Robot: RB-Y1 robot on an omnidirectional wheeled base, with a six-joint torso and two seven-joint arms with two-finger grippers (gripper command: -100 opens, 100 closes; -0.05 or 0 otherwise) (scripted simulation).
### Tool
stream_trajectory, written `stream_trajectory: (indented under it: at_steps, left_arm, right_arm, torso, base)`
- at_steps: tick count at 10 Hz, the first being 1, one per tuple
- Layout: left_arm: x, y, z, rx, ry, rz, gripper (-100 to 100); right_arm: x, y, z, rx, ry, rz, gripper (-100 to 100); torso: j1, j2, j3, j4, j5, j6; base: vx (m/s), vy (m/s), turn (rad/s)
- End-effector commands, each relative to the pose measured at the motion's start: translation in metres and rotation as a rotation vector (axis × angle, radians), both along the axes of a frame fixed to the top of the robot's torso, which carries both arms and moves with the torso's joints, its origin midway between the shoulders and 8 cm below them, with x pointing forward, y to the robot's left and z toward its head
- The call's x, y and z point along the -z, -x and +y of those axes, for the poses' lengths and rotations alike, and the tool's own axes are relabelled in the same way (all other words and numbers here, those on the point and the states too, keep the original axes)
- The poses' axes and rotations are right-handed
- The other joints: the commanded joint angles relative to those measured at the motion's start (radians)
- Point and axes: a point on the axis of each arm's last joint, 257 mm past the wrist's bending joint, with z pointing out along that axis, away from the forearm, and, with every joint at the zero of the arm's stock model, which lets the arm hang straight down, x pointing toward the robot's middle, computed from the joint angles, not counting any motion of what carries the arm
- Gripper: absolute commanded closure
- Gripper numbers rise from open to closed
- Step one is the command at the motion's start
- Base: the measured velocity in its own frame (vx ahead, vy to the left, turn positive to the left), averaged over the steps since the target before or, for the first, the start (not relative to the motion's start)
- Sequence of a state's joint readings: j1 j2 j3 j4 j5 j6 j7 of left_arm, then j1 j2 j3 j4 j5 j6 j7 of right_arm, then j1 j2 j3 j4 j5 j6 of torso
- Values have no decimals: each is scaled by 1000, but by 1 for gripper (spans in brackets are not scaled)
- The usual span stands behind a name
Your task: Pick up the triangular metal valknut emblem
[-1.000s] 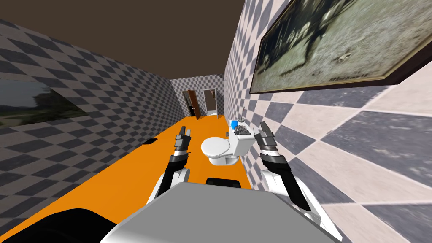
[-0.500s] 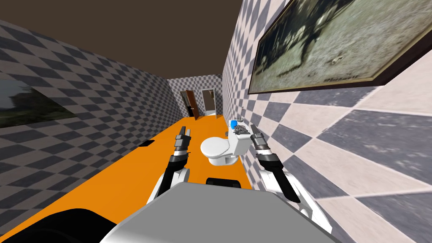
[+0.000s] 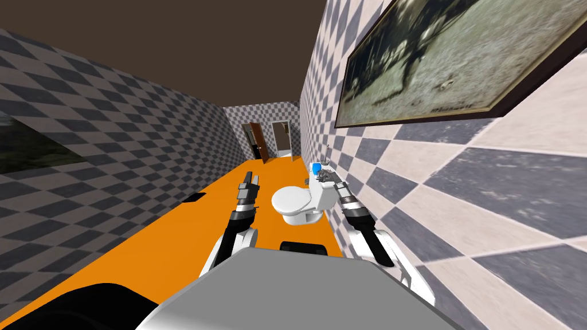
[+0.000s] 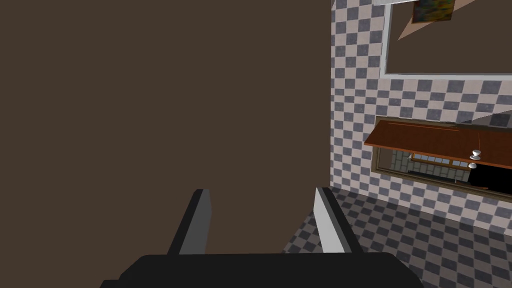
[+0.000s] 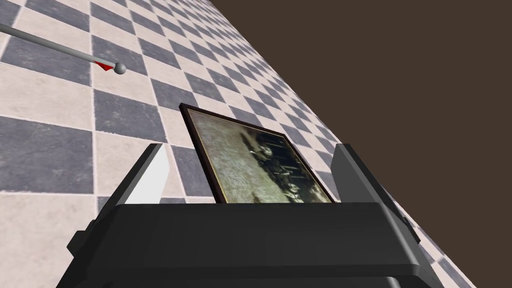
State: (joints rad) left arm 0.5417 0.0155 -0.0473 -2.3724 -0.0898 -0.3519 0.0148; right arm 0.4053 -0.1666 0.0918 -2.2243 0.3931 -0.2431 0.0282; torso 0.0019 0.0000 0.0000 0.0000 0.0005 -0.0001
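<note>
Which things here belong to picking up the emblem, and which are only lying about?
For the job:
- grey emblem, on the toilet tank
- right pincer, open, still well short of the emblem

Just lying about:
- blue object, next to the emblem
- toilet bowl
- framed picture on the wall
- left pincer, open, away from the tank

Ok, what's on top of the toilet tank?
A small grey emblem and a blue object just beyond it; its details are too small to read. The open right tool overlaps the near edge of the tank, hiding whatever lies there.
</note>
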Motion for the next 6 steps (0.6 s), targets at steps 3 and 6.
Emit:
stream_trajectory:
  at_steps: [3,6]
  left_arm:
    - [0,0,0,0,0,0,0]
    - [0,0,0,0,0,0,0]
  right_arm:
    - [28,-12,15,23,142,50,-100]
    - [42,-17,23,42,246,68,-100]
  torso:
    - [0,0,0,0,0,0]
    - [1,0,0,0,0,0]
  base:
    - [-3,34,-76]
    - [-4,34,-69]
